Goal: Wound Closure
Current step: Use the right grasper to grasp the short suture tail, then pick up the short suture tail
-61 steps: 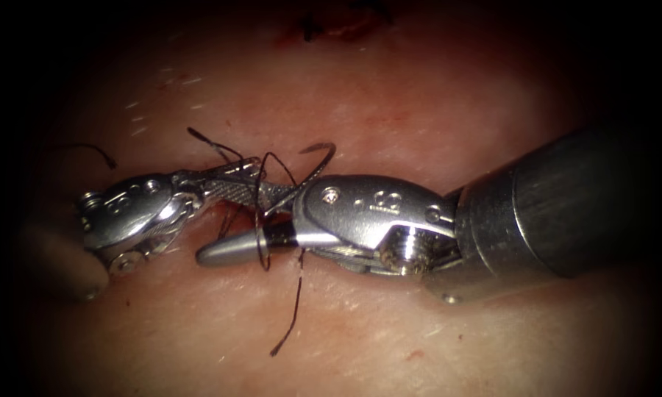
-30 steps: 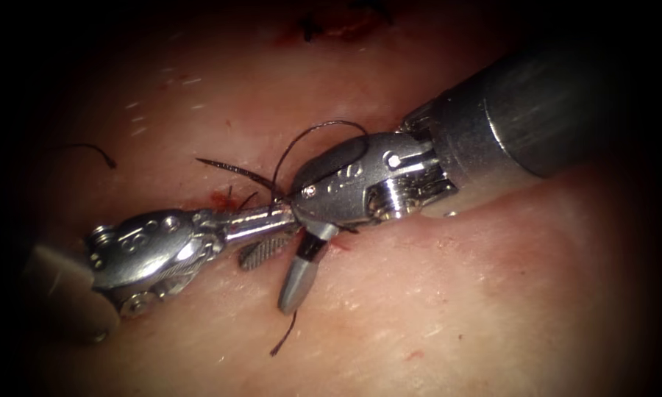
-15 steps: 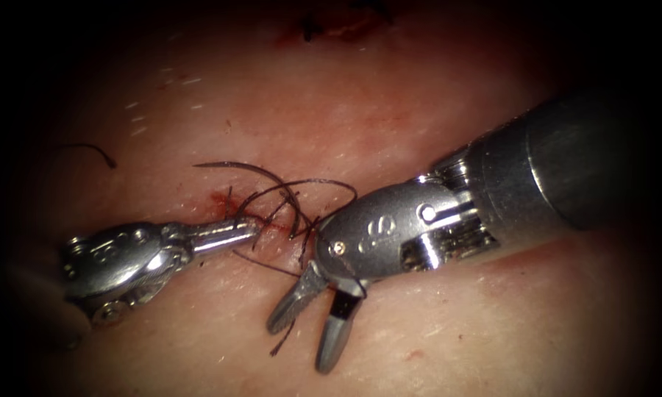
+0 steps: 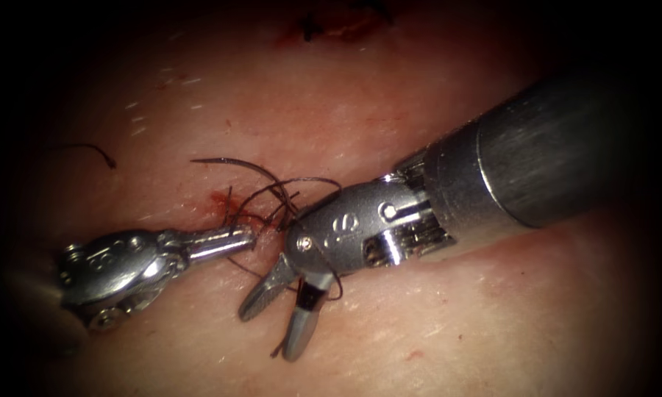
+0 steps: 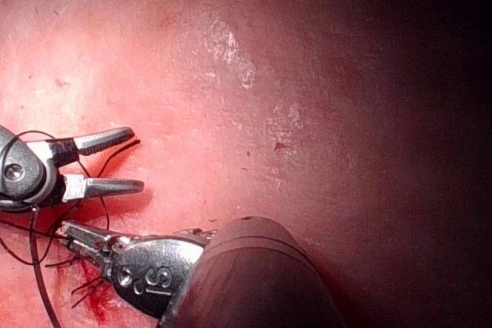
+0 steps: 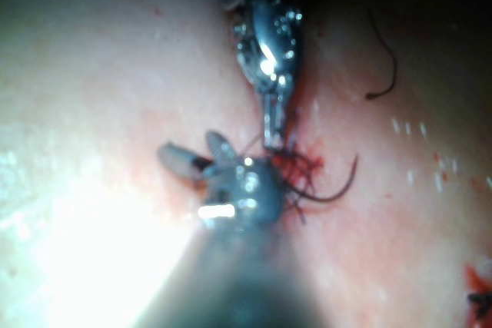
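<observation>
endoscope view: right pincer [image 4: 276, 323] apart, empty; left pincer [image 4: 243, 237] clamped on thread [image 4: 272, 184]; legible S on right pincer's housing.

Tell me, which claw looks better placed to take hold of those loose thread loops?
Probably the right claw: its jaws are open and empty, with thread lying across them. The left claw is shut at the red spot, seemingly on thread already.

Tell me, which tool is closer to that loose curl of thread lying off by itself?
Left. The left tool lies just right of and below the stray thread piece; the right tool sits farther right.
</observation>
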You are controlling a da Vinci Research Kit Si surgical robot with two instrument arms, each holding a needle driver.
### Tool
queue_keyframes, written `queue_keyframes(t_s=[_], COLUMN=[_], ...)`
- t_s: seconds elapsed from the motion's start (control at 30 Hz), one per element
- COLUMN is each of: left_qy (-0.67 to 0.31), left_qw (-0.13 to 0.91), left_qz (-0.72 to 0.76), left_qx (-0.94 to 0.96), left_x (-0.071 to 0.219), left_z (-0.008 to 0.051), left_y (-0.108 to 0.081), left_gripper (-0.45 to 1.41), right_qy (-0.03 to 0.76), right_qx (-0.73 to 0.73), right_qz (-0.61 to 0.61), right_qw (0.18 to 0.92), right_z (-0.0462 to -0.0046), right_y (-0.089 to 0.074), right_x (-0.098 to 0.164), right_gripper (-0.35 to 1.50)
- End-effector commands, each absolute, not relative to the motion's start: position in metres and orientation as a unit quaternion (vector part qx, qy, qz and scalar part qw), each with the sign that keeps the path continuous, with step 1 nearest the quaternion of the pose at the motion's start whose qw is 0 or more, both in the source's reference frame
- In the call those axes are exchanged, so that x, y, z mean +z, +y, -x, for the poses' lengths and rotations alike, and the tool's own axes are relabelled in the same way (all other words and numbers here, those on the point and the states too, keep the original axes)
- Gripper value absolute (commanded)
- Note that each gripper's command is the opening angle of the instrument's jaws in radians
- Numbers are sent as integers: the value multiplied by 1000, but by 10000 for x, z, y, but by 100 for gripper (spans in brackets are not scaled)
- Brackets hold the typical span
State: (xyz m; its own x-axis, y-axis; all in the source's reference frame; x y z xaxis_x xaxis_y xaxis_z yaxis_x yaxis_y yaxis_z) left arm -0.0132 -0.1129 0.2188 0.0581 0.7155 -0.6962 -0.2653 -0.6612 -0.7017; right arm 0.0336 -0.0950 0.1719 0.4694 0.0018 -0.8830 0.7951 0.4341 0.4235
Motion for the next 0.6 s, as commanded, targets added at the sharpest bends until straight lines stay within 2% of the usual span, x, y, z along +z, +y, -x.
queue_keyframes(t_s=[0.03,0.17,0.2,0.23,0.3,0.6], left_qy=[-182,-183,-183,-182,-183,-180], left_qw=[373,372,372,373,372,372], left_qz=[626,626,626,626,626,626], left_qx=[660,660,660,660,660,662], left_x=[2185,2185,2185,2184,2184,2183], left_z=[143,142,142,141,139,131], left_y=[-1144,-1145,-1145,-1145,-1146,-1156], left_gripper=[-45,-45,-45,-45,-45,-45], right_qy=[433,427,423,420,409,403], right_qx=[-279,-291,-294,-299,-304,-243], right_qz=[-460,-470,-474,-478,-491,-484], right_qw=[723,716,714,711,707,738], right_z=[-341,-333,-330,-328,-325,-332], right_y=[-965,-968,-970,-972,-974,-958], right_x=[1719,1717,1717,1717,1717,1714], right_gripper=[49,46,37,24,-35,-35])
